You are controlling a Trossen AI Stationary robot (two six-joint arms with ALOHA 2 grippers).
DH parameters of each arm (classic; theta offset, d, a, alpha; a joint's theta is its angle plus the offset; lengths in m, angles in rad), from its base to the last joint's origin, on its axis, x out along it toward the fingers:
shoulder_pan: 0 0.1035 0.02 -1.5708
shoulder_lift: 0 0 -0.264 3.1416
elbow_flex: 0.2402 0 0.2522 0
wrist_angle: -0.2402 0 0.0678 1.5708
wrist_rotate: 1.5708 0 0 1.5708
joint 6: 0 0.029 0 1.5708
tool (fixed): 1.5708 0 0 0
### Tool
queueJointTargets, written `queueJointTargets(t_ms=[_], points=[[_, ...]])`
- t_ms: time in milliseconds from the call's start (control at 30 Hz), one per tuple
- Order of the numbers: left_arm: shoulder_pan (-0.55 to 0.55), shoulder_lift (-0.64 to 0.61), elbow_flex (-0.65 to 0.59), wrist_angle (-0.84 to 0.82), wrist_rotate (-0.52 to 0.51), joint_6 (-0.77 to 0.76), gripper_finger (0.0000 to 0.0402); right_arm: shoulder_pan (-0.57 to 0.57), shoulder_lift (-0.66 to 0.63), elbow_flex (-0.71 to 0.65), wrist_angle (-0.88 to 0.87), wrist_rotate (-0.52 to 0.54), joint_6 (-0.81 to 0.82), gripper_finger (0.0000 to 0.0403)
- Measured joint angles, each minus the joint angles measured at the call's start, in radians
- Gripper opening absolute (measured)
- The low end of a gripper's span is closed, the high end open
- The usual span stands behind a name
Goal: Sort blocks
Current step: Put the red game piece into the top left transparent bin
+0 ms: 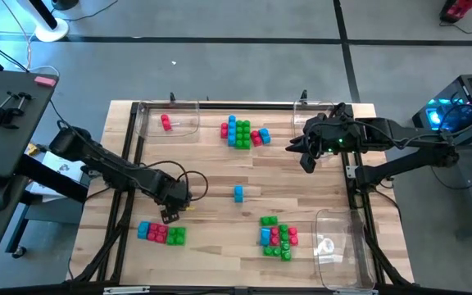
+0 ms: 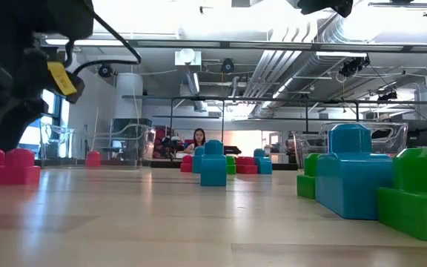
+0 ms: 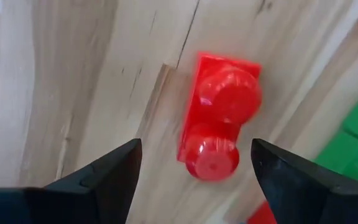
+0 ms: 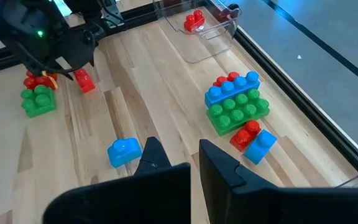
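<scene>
Far left on the wooden surface [image 1: 211, 184]: left hand [image 1: 169, 215] down low near the front-left, fingers [image 3: 98, 180] spread wide on either side of a red two-stud block [image 3: 219, 118], not touching it, nothing held. Just in front of it, a little row of blue, red and green blocks [image 1: 161, 233]. Back-left corner: clear tray [image 1: 188, 127] with one red block [image 1: 165, 122] lying in it. Middle of the surface: lone blue block [image 1: 238, 193], well apart from everything else. Behind that, toward the back edge, a blue-and-green stack [image 1: 238, 132] with a red and a blue piece [image 1: 260, 137] just beside it. Front, right of centre: mixed pile of green, blue and red blocks [image 1: 277, 237], next to another clear tray [image 1: 338, 242] at the front-right. Over on the right: right hand [image 1: 306, 157] hanging above the surface near the back-right, fingers [image 4: 151, 155] only slightly apart, gripping nothing.
</scene>
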Motion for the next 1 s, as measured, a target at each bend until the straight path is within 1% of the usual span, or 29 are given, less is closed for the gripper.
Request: queueJointTargets(t_ms=[233, 333, 400, 467, 533, 633, 700, 733, 800, 867, 933, 967, 1000], points=[[0.012, 0.001, -0.058, 0.161, -0.003, 0.011, 0.0289, 0.000, 0.000, 0.000, 0.000, 0.000, 0.003, 0.0000], [0.012, 0.006, -0.070, 0.190, -0.004, 0.051, 0.0287, 0.000, 0.000, 0.000, 0.000, 0.000, 0.007, 0.0000], [0.012, 0.014, -0.072, 0.187, -0.014, 0.078, 0.0279, 0.000, 0.000, 0.000, 0.000, 0.000, 0.007, 0.0000], [0.012, 0.021, -0.072, 0.185, -0.030, 0.094, 0.0259, 0.000, 0.000, 0.000, 0.000, 0.000, 0.007, 0.0000], [0.011, 0.029, -0.072, 0.184, -0.036, 0.099, 0.0225, 0.000, 0.000, 0.000, 0.000, 0.000, 0.007, 0.0000], [0.012, 0.034, -0.071, 0.179, -0.042, 0.098, 0.0151, 0.000, 0.000, 0.000, 0.000, 0.000, 0.007, 0.0000], [0.014, 0.030, -0.057, 0.171, -0.022, 0.087, 0.0100, 0.000, 0.000, 0.000, 0.000, 0.000, 0.007, 0.0000], [0.019, 0.022, -0.045, 0.168, 0.007, 0.085, 0.0090, 0.000, 0.000, 0.000, 0.000, 0.000, 0.007, 0.0000], [0.032, -0.008, -0.003, 0.168, 0.070, 0.104, 0.0090, 0.000, 0.000, 0.000, 0.000, 0.000, 0.003, 0.0000], [0.047, -0.049, 0.052, 0.154, 0.107, 0.135, 0.0090, 0.000, 0.000, 0.000, 0.000, 0.000, 0.000, 0.0000], [0.068, -0.096, 0.122, 0.112, 0.101, 0.173, 0.0090, 0.000, 0.000, 0.000, 0.000, 0.000, 0.000, 0.0000], [0.082, -0.125, 0.163, 0.087, 0.077, 0.191, 0.0090, 0.000, 0.000, 0.000, 0.000, 0.000, 0.000, 0.0000], [0.098, -0.152, 0.205, 0.063, 0.029, 0.211, 0.0090, 0.000, 0.000, 0.000, 0.000, 0.000, 0.000, 0.0000]])
